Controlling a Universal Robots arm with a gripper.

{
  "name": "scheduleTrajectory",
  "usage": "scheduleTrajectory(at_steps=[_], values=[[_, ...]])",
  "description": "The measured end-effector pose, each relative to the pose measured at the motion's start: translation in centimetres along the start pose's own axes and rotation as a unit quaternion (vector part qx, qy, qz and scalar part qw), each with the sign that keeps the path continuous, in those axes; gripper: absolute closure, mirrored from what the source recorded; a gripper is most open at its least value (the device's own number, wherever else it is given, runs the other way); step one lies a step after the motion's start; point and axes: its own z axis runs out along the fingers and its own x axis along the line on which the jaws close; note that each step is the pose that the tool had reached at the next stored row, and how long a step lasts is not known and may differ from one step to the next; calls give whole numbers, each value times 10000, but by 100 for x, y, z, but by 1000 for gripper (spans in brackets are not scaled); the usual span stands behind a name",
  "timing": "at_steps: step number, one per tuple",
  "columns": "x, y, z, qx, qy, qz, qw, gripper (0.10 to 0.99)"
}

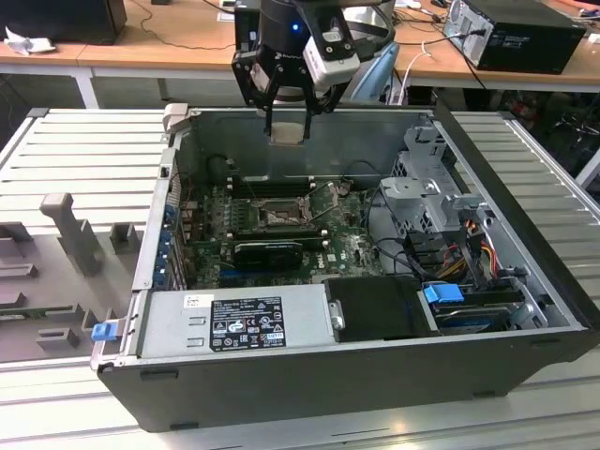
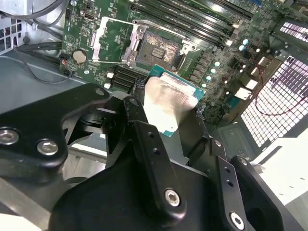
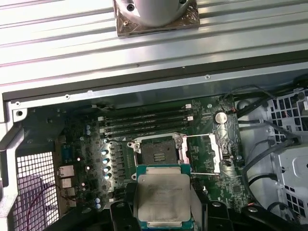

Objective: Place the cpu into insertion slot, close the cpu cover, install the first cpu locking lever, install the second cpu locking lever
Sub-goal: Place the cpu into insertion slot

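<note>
Exterior view has the open computer case [image 1: 309,384] on the slatted tabletop [image 1: 84,141], the bare insertion slot [image 1: 278,217] mid-board inside it with the cpu cover [image 3: 202,154] swung open beside it in the first wrist view, and over the far wall the pincer [image 1: 287,137] pinching the cpu [image 1: 285,129], well apart from the slot.

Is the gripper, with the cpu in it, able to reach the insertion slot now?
Probably yes: the gripper holds the cpu above the open case, the cpu cover is swung aside, and the insertion slot lies bare.
</note>
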Motion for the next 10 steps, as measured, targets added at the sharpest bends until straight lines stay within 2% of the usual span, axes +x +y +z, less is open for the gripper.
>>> scheduleTrajectory(at_steps=[10], values=[[0,0,0,-4,-18,206,9998,561]])
